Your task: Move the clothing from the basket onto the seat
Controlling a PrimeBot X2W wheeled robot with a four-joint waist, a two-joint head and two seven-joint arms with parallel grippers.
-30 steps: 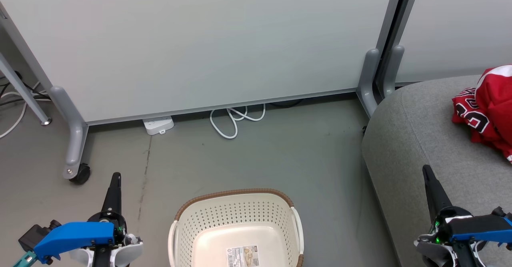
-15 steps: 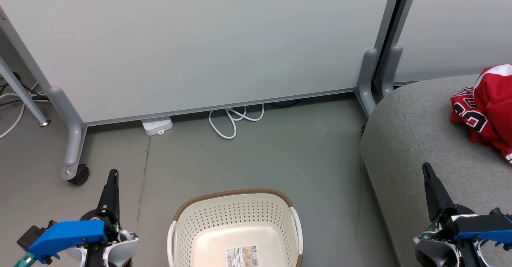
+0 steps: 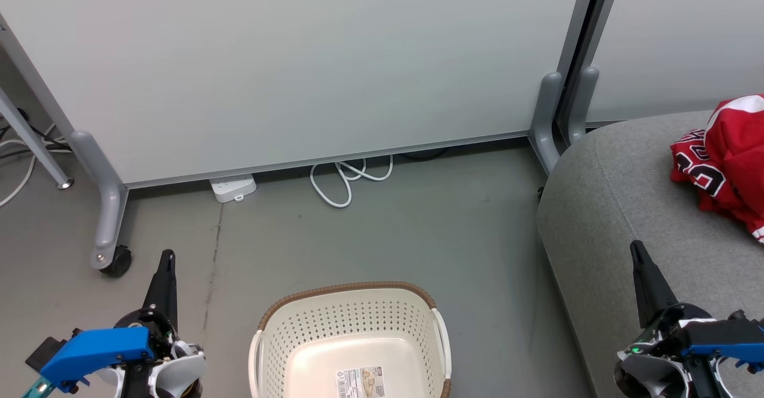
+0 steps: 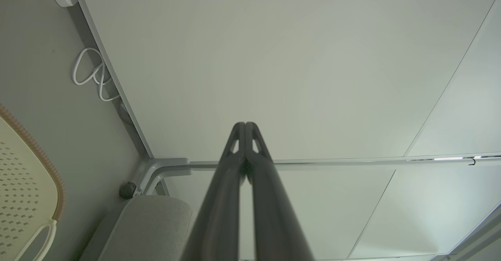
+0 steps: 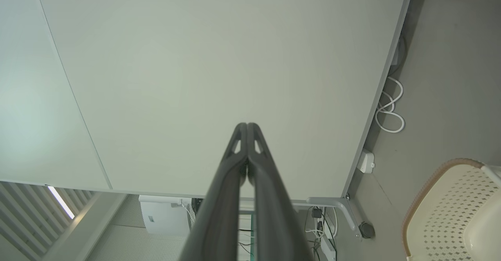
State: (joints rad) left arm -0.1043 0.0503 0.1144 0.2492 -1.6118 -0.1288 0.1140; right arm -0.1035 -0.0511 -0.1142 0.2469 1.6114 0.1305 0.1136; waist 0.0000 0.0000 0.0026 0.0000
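- Now, at eight o'clock in the head view, the left gripper point(image 3: 168, 259) sits a touch higher and further left than a second ago. Its two long dark fingers point(image 4: 219, 198) are pressed together on nothing, tip towards twelve o'clock.
- At six o'clock the cream-white perforated plastic basket point(image 3: 352, 286) with a brown woven rim stands on the grey floor point(image 3: 388, 237). Its bottom is bare but for a paper sticker point(image 3: 361, 383), just as it was a second ago.
- At four o'clock is the large grey fabric-upholstered seat point(image 3: 627, 195) with rounded edges. The crumpled soft red clothing point(image 3: 725, 165), with white-black lettering and white stripes, lies on it at three o'clock, cut by the frame edge and unmoved.
- At five o'clock the right gripper point(image 3: 636, 250) shows against the seat's near part and has risen slightly. Its fingers are closed tight, holding nothing.
- The background has slid slightly left, so the camera turned, not the things.
- The arms look to be settling to rest, and the transfer seems finished.
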